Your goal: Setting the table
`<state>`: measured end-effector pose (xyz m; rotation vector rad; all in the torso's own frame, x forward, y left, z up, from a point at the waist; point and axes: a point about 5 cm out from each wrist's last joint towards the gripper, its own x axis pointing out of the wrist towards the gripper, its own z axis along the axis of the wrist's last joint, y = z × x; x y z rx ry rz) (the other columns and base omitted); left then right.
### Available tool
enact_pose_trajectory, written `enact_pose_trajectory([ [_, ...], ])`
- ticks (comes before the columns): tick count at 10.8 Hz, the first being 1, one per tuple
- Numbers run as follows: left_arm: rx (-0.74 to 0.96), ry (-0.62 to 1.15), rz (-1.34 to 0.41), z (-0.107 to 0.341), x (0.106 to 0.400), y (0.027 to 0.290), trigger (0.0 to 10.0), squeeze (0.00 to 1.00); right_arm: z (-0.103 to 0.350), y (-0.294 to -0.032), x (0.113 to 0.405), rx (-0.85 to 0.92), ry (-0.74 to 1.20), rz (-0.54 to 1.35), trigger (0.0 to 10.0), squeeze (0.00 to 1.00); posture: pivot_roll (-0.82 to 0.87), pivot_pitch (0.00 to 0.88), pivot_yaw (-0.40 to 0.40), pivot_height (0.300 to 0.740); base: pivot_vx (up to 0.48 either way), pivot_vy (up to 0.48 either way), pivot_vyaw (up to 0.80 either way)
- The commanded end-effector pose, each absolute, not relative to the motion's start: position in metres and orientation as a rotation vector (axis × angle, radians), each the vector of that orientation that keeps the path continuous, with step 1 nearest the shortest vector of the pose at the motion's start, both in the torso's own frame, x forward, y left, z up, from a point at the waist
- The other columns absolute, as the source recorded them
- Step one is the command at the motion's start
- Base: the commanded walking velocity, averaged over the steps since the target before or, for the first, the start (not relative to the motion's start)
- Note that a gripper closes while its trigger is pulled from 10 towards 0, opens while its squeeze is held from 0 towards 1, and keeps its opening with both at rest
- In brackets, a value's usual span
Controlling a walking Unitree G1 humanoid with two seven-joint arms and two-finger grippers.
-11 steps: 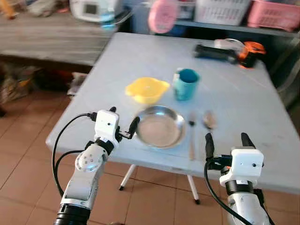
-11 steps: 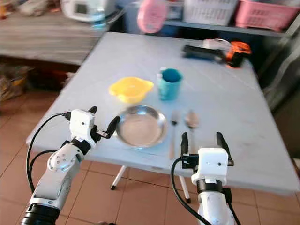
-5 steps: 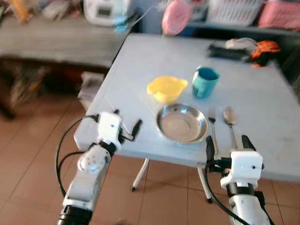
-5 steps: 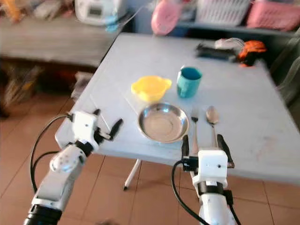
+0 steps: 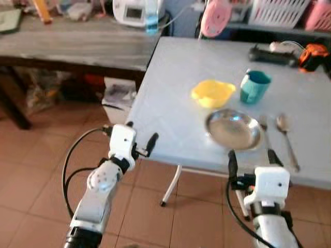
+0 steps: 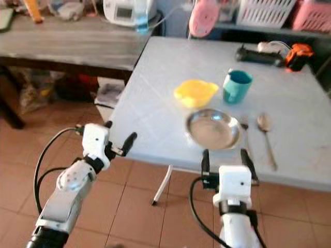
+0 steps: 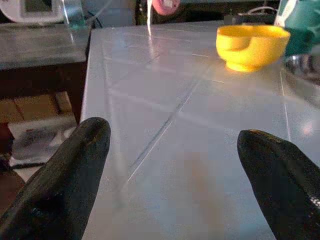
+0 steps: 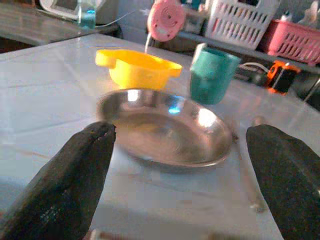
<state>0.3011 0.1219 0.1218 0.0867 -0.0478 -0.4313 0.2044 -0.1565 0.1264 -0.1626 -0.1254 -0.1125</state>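
Note:
On the pale grey table (image 5: pixel 170 88) a steel plate (image 5: pixel 232 129) lies near the front edge. A yellow bowl (image 5: pixel 212 93) and a teal cup (image 5: pixel 255 87) stand just behind it. To the plate's right lie a fork (image 5: pixel 264 125) and a spoon (image 5: pixel 286 137). My left gripper (image 5: pixel 140 132) is open at the table's front left corner, well left of the plate. My right gripper (image 5: pixel 251 155) is open just off the front edge, below the plate. The right wrist view faces the plate (image 8: pixel 165 127), bowl (image 8: pixel 137 67) and cup (image 8: pixel 212 72) between its fingers (image 8: pixel 75 175).
A dark wooden bench (image 5: pixel 77 41) with a white appliance (image 5: pixel 137 10) stands to the left. At the table's back are a black-and-orange tool (image 5: pixel 289 51), a pink object (image 5: pixel 216 15) and baskets (image 5: pixel 279 10). Terracotta tile floor (image 5: pixel 31 170) lies open at the front left.
The whole view has shifted: the table now sits further right and away, more floor shows. My left gripper is at the table's corner, no longer beside the plate. Both grippers stay open.

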Motion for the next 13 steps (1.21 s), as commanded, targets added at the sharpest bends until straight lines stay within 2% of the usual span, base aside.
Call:
enact_pose_trajectory([
  [1, 0.089, -0.071, -0.463, 0.126, 0.3, 0.12, 10.0, 0.0, 0.129, -0.158, 0.205, -0.166, -0.131, -0.118, 10.0, 0.0, 0.11, 0.134, -0.011, 0.74, 0.0, 0.0, 0.0],
  [5, 0.145, -0.131, -0.654, 0.136, 0.298, 0.11, 10.0, 0.0, 0.135, -0.176, 0.212, -0.126, -0.12, -0.199, 10.0, 0.0, 0.11, 0.13, -0.019, 0.74, 0.0, 0.0, 0.0],
  [8, 0.176, -0.157, -0.799, 0.145, 0.302, 0.1, 10.0, 0.0, 0.145, -0.196, 0.222, -0.242, -0.134, -0.316, 10.0, 0.0, 0.09, 0.14, -0.027, 0.74, 0.0, 0.0, 0.0],
  [11, 0.179, -0.147, -0.971, 0.154, 0.301, 0.088, 10.0, 0.0, 0.159, -0.216, 0.23, -0.244, -0.145, -0.389, 10.0, 0.0, 0.08, 0.15, -0.034, 0.74, 0.0, 0.0, 0.0],
  [12, 0.182, -0.142, -1.017, 0.157, 0.301, 0.087, 10.0, 0.0, 0.159, -0.221, 0.233, -0.193, -0.092, -0.437, 10.0, 0.0, 0.07, 0.15, -0.036, 0.74, 0.0, 0.0, 0.0],
  [13, 0.21, -0.142, -1.036, 0.159, 0.303, 0.088, 10.0, 0.0, 0.162, -0.22, 0.236, -0.139, -0.087, -0.375, 10.0, 0.0, 0.07, 0.15, -0.035, 0.74, 0.0, 0.0, 0.0],
])
